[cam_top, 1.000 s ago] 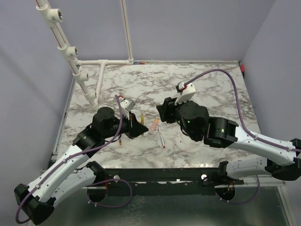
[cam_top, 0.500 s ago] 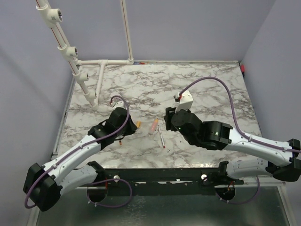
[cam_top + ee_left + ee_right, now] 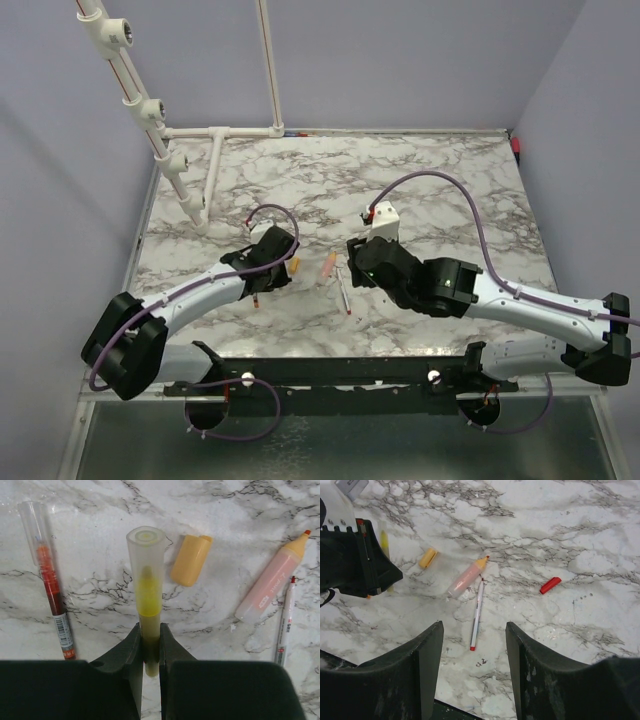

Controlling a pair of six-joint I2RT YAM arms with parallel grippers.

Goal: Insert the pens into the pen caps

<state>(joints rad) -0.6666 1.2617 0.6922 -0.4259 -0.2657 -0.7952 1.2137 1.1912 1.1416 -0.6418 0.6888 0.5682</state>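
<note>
My left gripper [image 3: 150,627] is shut on a yellow pen [image 3: 146,580] that points away from it, its tip under a clear cap. To its right on the marble lie a yellow-orange pen cap [image 3: 191,559], a salmon-pink pen [image 3: 272,580] and a thin white pen [image 3: 285,625]. A red pen [image 3: 50,580] with a clear cap lies to the left. My right gripper [image 3: 475,635] is open above the white pen [image 3: 477,615], nothing between its fingers. A red pen cap [image 3: 550,585] lies to the right of it. From above, the grippers [image 3: 285,265] [image 3: 352,262] flank the pink pen [image 3: 329,264].
A white pipe frame [image 3: 215,135] stands at the back left of the marble table [image 3: 450,170]. The black rail [image 3: 340,368] with both arm bases runs along the near edge. Purple cables loop over both arms.
The left arm has stretched out low and swung its gripper slightly to the left with the yellow pen. The right gripper has come down nearer the white pen and its jaws have widened.
</note>
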